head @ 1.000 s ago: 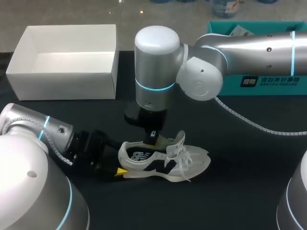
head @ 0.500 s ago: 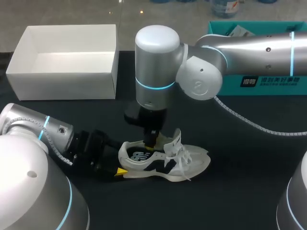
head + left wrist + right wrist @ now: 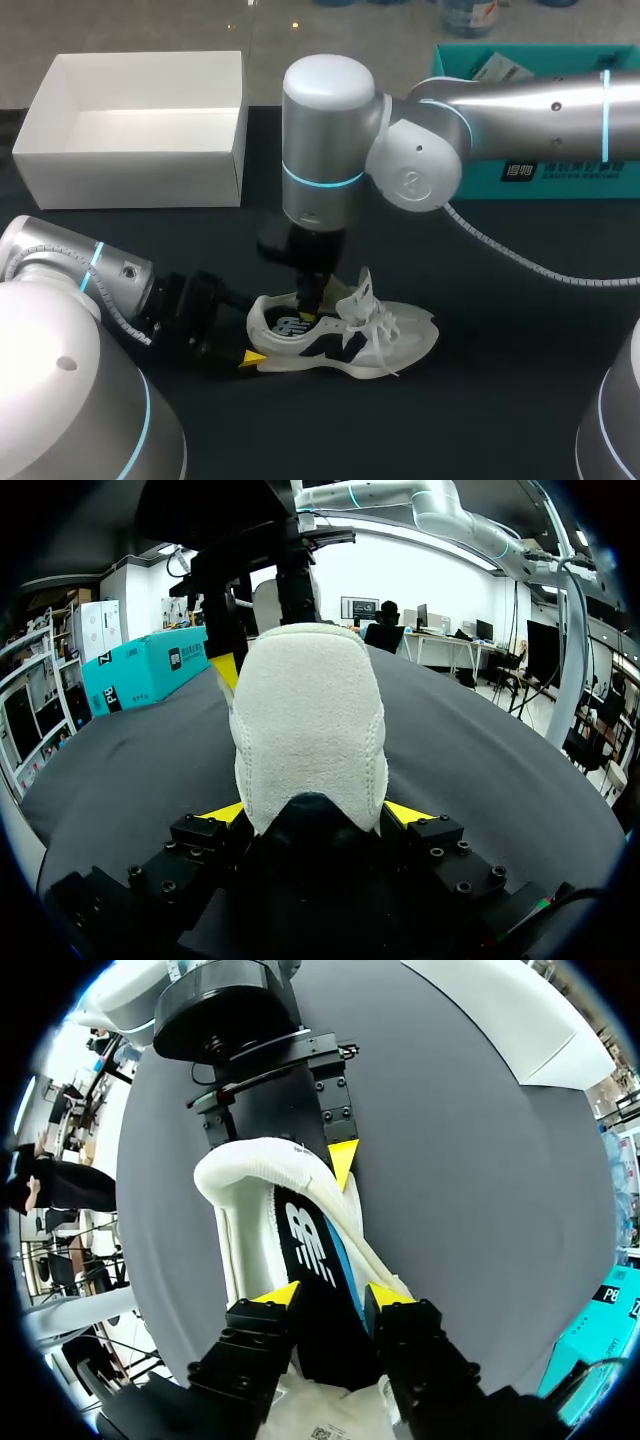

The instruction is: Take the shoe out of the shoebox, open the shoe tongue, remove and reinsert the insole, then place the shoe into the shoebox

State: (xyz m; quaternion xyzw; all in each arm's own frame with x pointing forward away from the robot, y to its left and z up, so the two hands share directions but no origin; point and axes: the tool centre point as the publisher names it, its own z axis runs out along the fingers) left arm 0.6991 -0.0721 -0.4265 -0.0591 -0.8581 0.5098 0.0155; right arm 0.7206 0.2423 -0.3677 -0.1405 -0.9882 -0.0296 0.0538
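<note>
A white sneaker (image 3: 375,338) with black side panels lies on the black table, toe to the right. My left gripper (image 3: 252,342) is shut on its padded heel (image 3: 310,720), one yellow tip on each side. My right gripper (image 3: 307,298) comes down from above into the shoe's mouth. Its fingers stand open over the black insole (image 3: 315,1250), which lies in the shoe (image 3: 235,1215) and runs under the gap between them. The tongue (image 3: 362,292) stands up just right of that gripper. The white shoebox (image 3: 130,180) sits open at the back left.
A teal box (image 3: 560,170) stands at the back right behind my right arm. A grey cable (image 3: 520,255) hangs from that arm across the table to the right of the shoe. Bare table lies in front of and to the right of the shoe.
My right gripper's fingers have parted from shut to open inside the shoe's mouth. The tongue has swung up more upright. The left gripper and the shoe's heel have stayed put.
</note>
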